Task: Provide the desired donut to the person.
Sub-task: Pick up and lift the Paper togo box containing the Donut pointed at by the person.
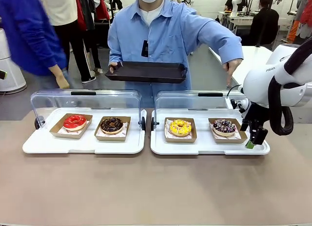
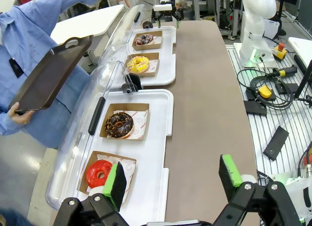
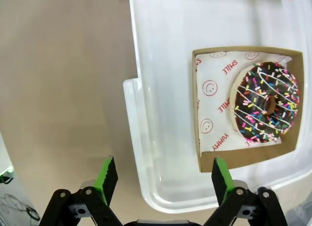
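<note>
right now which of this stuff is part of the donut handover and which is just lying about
In the job: red donut, chocolate donut, yellow donut, sprinkled chocolate donut, the person's black tray, robot's right hand, open near the sprinkled one.
Lying about: coiled cables, yellow-and-black box, red stop button.

Tan table [image 1: 146, 187]; passer-by in blue [image 1: 24, 35] far left; coiled cables [image 2: 265, 84] on slotted metal bench.
</note>
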Tool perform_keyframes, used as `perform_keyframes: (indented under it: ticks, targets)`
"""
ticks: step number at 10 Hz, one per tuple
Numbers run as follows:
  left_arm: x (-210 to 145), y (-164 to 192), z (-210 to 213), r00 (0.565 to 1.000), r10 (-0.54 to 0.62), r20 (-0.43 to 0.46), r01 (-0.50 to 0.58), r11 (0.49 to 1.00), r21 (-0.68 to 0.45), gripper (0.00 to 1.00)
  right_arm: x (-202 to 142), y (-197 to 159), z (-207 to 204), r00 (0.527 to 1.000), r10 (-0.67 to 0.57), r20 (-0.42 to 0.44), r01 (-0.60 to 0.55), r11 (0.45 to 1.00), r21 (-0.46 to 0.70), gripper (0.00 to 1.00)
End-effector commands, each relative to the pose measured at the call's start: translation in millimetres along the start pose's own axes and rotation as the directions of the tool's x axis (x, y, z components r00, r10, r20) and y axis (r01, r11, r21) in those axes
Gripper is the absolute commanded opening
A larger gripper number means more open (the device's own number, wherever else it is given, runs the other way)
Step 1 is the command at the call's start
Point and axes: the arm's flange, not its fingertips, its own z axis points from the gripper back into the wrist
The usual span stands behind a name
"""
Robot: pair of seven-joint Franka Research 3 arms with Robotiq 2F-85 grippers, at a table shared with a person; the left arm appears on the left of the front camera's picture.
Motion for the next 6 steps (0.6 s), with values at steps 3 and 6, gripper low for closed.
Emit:
perform_keyframes:
  ticks: [3,6]
  targets:
    - [0.6,1.1,1.3,1.0,-0.017,0.025,0.017,1.0,0.005,1.0,-6.4,-20.3,-16.3,1.0,-0.015,0.019,0.015,1.0,0.003,1.0]
    - [0.6,1.1,1.3,1.0,-0.017,0.025,0.017,1.0,0.005,1.0,-8.7,-29.9,-25.0,0.999,-0.029,0.039,0.029,0.999,0.02,1.0]
